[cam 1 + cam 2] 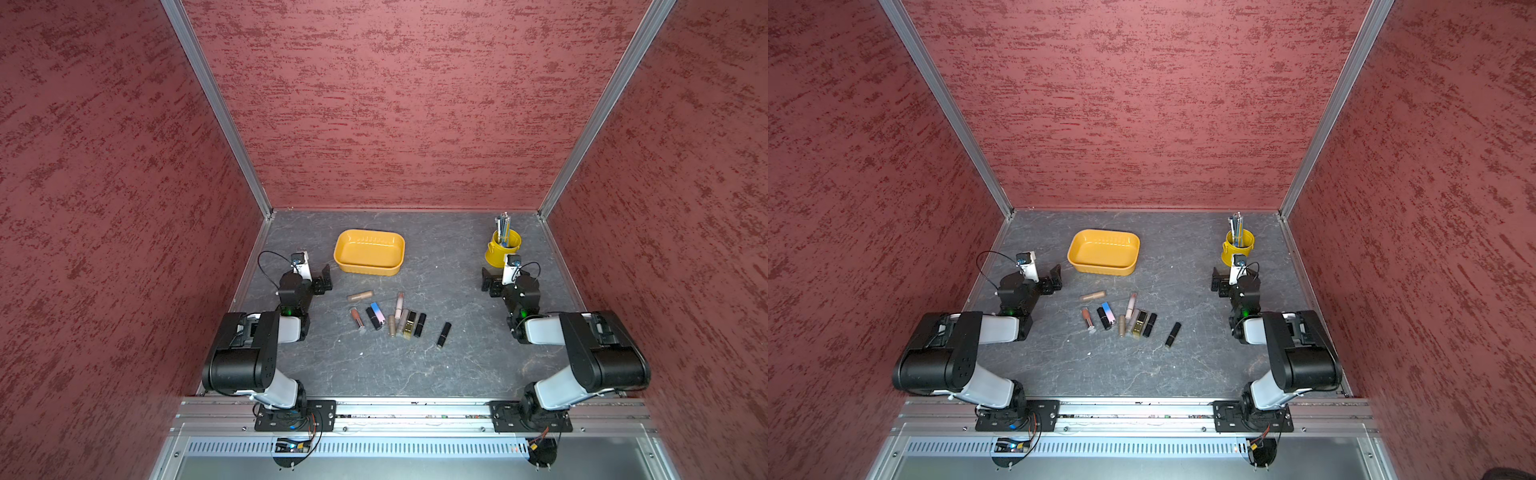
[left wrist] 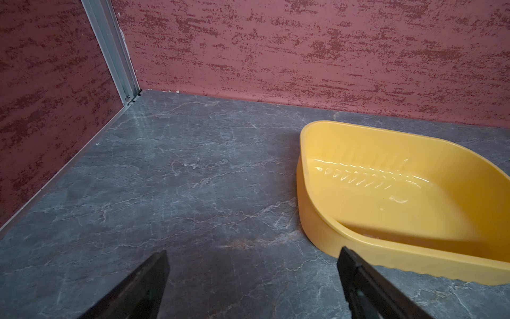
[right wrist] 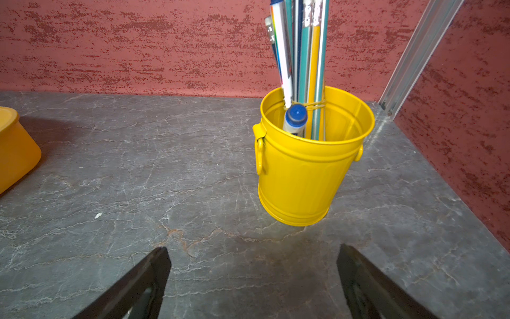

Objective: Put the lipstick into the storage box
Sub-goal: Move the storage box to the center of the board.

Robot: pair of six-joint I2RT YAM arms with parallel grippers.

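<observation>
Between the arms, top views: the lipstick cluster [image 1: 405,322] lies on the grey table [image 1: 374,365], on the near side of the storage box [image 1: 368,269] and apart from it; one black lipstick [image 1: 444,334] lies alone, toward the right arm.
Storage box edges: in both top views [image 1: 1102,269] bare table runs all round its rim, and every lipstick lies outside it.
Left gripper, top views: the left gripper [image 1: 326,278] has its jaws spread, holds nothing, and sits just beside the box's left end without touching.
Right gripper, top views: the right gripper [image 1: 487,280] is spread and holds nothing; the pen cup [image 1: 500,253] stands near, toward the back wall.
Open room: a wide bare stretch lies between cluster and front rail.
Left wrist view: the left gripper [image 2: 253,252] is spread over bare table, with the box's outer wall [image 2: 314,221] near one finger, apart.
Right wrist view: the right gripper [image 3: 253,248] is spread wide; the upright pen cup [image 3: 298,176] with pens [image 3: 303,55] stands ahead, across a gap.
</observation>
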